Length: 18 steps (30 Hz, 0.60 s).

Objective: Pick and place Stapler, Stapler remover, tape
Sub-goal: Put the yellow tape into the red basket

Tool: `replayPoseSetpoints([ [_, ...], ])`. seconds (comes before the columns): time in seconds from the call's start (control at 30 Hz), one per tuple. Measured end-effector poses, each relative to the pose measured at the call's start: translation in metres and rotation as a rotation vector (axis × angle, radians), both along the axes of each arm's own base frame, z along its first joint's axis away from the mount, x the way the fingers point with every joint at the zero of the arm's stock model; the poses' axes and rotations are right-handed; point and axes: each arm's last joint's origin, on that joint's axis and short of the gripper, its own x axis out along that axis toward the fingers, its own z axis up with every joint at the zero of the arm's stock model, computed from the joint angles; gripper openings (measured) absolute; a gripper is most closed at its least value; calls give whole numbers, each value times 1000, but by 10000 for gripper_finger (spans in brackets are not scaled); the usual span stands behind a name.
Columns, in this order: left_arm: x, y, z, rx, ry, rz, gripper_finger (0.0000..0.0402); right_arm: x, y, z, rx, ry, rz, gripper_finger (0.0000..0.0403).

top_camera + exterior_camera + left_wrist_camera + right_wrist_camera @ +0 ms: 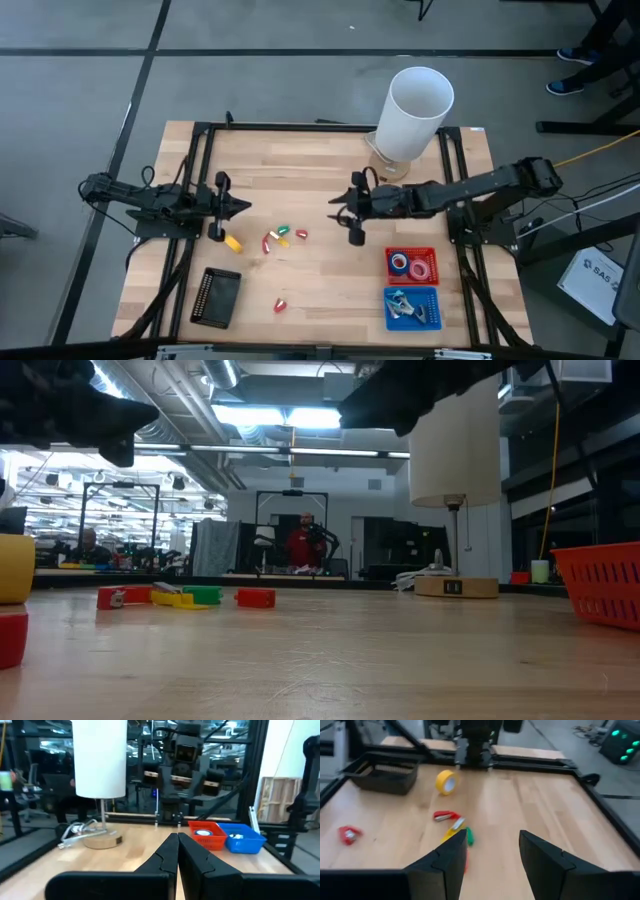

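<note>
An orange-yellow tape roll [233, 242] [446, 782] lies on the table just near of my left gripper [244, 208] [177, 842], which is shut and empty. Small red, yellow and green pieces [282, 237] [454, 826] lie in a cluster at the table's middle, and another red piece [280, 305] lies nearer. My right gripper [338, 212] [492, 842] hovers open to the right of the cluster, pointing at it and holding nothing. A red basket [432, 272] holds two tape rolls [410, 264]. A blue basket [432, 300] holds metal pieces.
A tall white cylinder [415, 105] on a round wooden base stands at the far edge. A black tray [216, 296] sits at the near left. The black frame [300, 128] borders the table. Bare wood lies between the cluster and the baskets. People show in the room beyond.
</note>
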Motion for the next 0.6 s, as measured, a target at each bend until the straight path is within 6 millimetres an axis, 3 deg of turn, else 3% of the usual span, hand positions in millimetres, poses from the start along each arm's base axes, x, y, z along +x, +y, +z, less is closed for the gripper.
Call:
replayPoseSetpoints([
  [0.27,0,-2,-2,-24,19,-79,4,3,-15,2,3,-26,-49,181],
  [0.43,0,-4,-7,-50,156,-146,7,3,-16,4,6,-40,-51,181],
  [0.6,-3,-5,13,-25,333,-181,36,3,-15,4,10,-42,-51,181],
])
